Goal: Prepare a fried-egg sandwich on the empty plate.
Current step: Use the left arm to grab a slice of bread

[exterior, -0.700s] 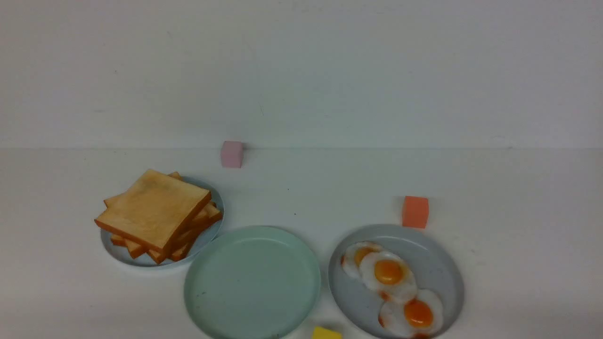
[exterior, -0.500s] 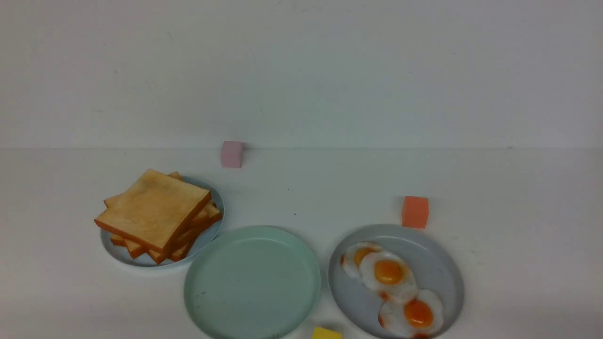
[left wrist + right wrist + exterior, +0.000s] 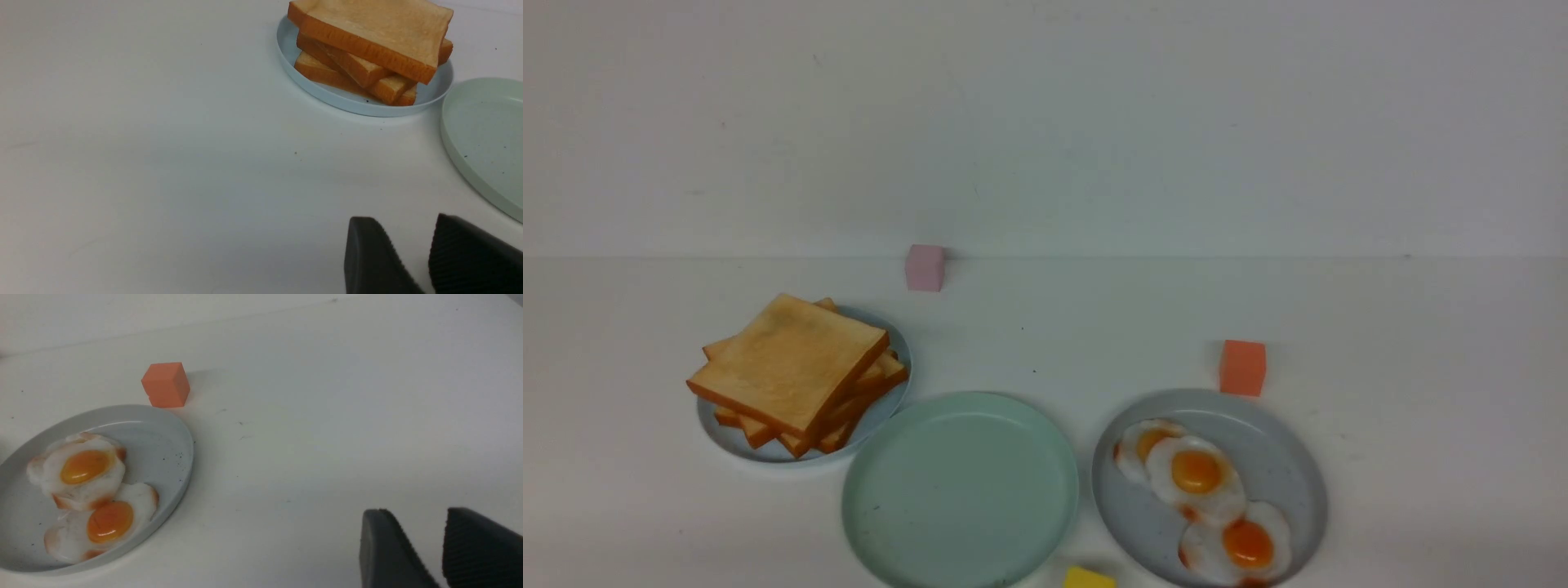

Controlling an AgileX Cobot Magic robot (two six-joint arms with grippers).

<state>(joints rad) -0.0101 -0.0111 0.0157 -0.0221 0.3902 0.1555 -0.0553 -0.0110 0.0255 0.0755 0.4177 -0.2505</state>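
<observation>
Left gripper (image 3: 403,221) hangs low over the white table (image 3: 163,163). Its two ribbed fingers are parted by a narrow gap with nothing between them, so no grip there. Right gripper (image 3: 416,512), same story: fingers slightly apart and empty, off to the side of the grey plate (image 3: 1282,465) where three fried eggs (image 3: 1196,474) overlap. The mint-green plate (image 3: 960,490) sits front and centre, bare. To its left, toast slices (image 3: 796,363) are stacked on a pale-blue plate (image 3: 888,400), the two rims nearly meeting. An orange cube (image 3: 1242,367) sits just behind the egg plate.
</observation>
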